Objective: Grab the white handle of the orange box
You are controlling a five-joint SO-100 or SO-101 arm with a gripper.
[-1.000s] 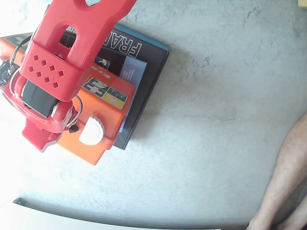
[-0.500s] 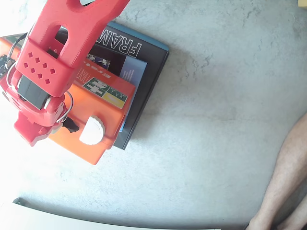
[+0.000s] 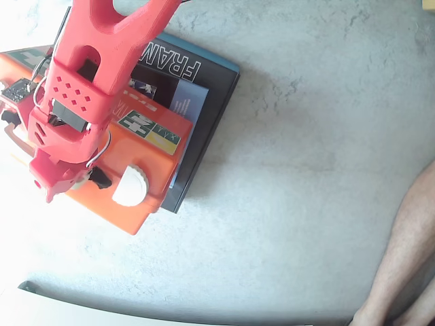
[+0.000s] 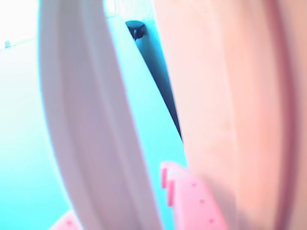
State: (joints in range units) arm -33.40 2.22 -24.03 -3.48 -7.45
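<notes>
In the fixed view the orange box point(image 3: 139, 166) lies on a dark book point(image 3: 204, 102) on the grey surface point(image 3: 306, 170). The red end effector point(image 3: 58, 187) sits low over the box's left end. In the wrist view a white handle point(image 4: 91, 124) passes close beside a pink fingertip point(image 4: 192, 201). Whether the jaws have closed on it cannot be determined.

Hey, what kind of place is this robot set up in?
Probably a home or hobby setup on a bare concrete floor: a person's bare leg stands nearby, and an orange box sits on a book.
</notes>
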